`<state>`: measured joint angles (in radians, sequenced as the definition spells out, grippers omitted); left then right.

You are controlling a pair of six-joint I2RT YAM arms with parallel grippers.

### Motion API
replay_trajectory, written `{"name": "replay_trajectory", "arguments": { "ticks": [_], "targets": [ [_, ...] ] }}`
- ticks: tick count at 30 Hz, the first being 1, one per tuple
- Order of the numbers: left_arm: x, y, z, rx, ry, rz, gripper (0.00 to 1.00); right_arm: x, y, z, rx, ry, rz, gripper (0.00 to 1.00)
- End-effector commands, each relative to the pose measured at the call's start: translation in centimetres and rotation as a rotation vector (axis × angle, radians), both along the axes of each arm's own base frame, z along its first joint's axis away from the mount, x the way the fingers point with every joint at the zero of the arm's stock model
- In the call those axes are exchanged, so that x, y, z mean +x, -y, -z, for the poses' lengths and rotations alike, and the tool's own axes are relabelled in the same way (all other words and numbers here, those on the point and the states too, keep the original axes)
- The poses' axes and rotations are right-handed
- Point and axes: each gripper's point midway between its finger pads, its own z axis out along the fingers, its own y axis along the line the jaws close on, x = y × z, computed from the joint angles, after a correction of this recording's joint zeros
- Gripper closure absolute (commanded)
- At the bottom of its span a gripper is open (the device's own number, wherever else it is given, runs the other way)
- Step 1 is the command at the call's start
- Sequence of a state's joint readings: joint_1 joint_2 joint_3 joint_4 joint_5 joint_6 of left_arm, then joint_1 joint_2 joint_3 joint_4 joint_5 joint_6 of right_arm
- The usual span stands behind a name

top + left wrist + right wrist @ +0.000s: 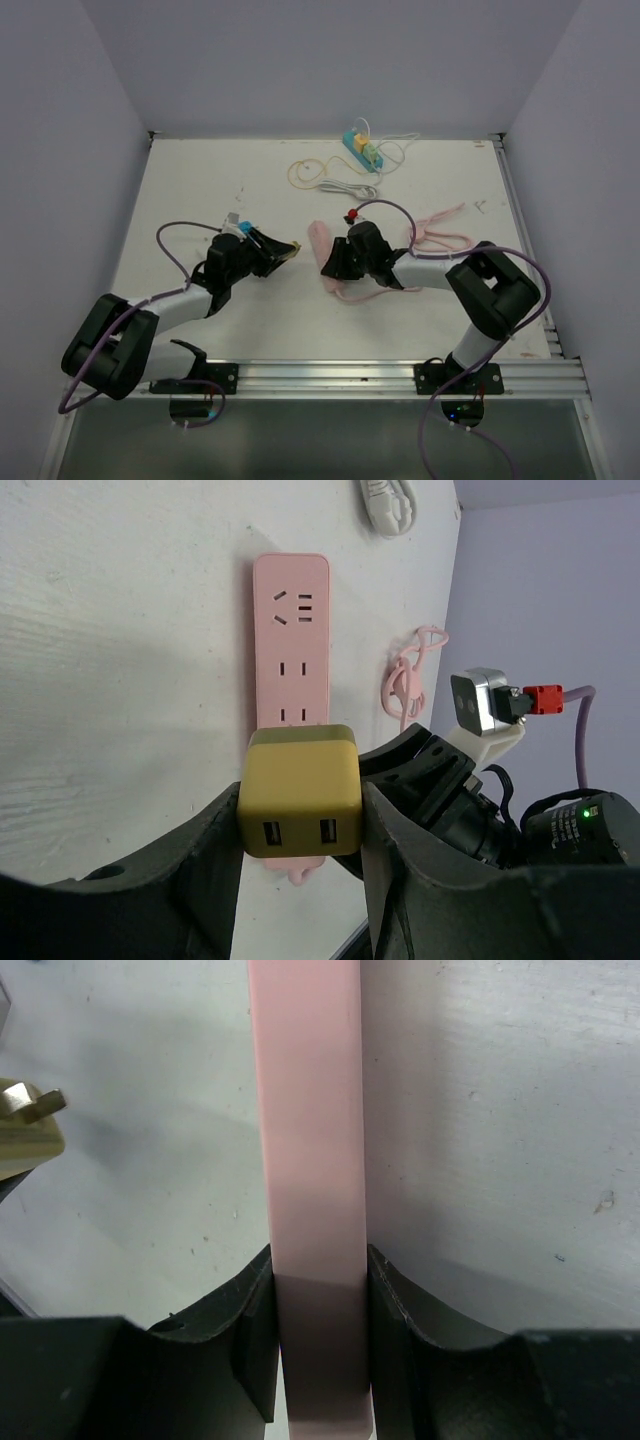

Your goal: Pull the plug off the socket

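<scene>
Just left of centre in the top view, the left gripper [300,825] jaws clamp the yellow plug [298,780], seemingly clear of the pink socket strip [305,1110], which the right gripper [318,1300] jaws pinch on the worktop [200,190].

I see on the white table [200,190] a pink power strip [320,243], a coiled pink cord [442,237], and a teal strip [362,150] with white cable [338,186].
</scene>
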<state>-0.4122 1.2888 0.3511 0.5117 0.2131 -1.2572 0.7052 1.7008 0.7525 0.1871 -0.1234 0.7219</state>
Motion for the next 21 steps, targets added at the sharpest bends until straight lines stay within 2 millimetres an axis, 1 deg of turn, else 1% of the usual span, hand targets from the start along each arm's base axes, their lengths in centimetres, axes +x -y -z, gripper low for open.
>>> {"name": "replay_trajectory", "arguments": {
  "ticks": [1,2,3,4,5,6,7,8,9,10,11,12,13,15,18,19,21],
  "targets": [
    [1.2,-0.3,-2.5,-0.033,0.075,-0.025,1.0,-5.3,9.2,7.8,-0.391,-0.231,0.109,1.0],
    [1.4,-0.3,-3.2,-0.031,0.091,-0.023,1.0,-5.4,9.3,7.8,-0.392,-0.232,0.112,1.0],
    [1.4,-0.9,-2.7,0.007,0.081,-0.025,1.0,-5.3,9.3,7.7,-0.388,-0.23,0.116,1.0],
    [2.0,-1.2,-3.8,0.023,0.11,-0.038,1.0,-5.3,9.4,7.7,-0.39,-0.226,0.119,1.0],
    [2.3,-1.7,-4.0,0.052,0.119,-0.047,1.0,-5.4,9.5,7.6,-0.387,-0.226,0.121,1.0],
    [2.5,-3.0,-2.9,0.148,0.105,-0.072,1.0,-5.3,9.5,7.6,-0.386,-0.223,0.126,1.0],
    [3.2,-3.6,-4.3,0.186,0.143,-0.092,1.0,-5.3,9.6,7.5,-0.382,-0.223,0.128,1.0],
    [3.4,-4.4,-4.3,0.243,0.148,-0.111,1.0,-5.3,9.6,7.5,-0.378,-0.221,0.129,1.0],
    [3.5,-6.0,-3.5,0.349,0.142,-0.144,1.0,-5.3,9.6,7.5,-0.378,-0.221,0.128,1.0],
    [3.7,-6.8,-4.4,0.385,0.167,-0.17,1.0,-5.3,9.5,7.4,-0.373,-0.221,0.128,1.0],
    [3.7,-7.5,-4.4,0.425,0.171,-0.189,1.0,-5.3,9.5,7.4,-0.371,-0.219,0.125,1.0],
    [3.6,-8.8,-4.0,0.494,0.165,-0.221,1.0,-5.3,9.5,7.4,-0.369,-0.22,0.123,1.0],
    [3.6,-9.4,-4.1,0.52,0.17,-0.237,0.99,-5.3,9.4,7.4,-0.367,-0.218,0.123,1.0],
    [3.2,-10.7,-3.5,0.576,0.146,-0.273,0.96,-5.2,9.4,7.4,-0.366,-0.218,0.123,1.0],
    [2.8,-11.8,-2.0,0.608,0.102,-0.316,0.94,-5.2,9.4,7.3,-0.364,-0.217,0.122,1.0],
    [2.5,-12.1,-1.2,0.62,0.085,-0.32,0.93,-5.2,9.4,7.3,-0.362,-0.217,0.121,1.0],
    [2.4,-12.4,-0.5,0.63,0.077,-0.336,0.9,-5.2,9.4,7.2,-0.36,-0.214,0.122,1.0]
  ]
}}
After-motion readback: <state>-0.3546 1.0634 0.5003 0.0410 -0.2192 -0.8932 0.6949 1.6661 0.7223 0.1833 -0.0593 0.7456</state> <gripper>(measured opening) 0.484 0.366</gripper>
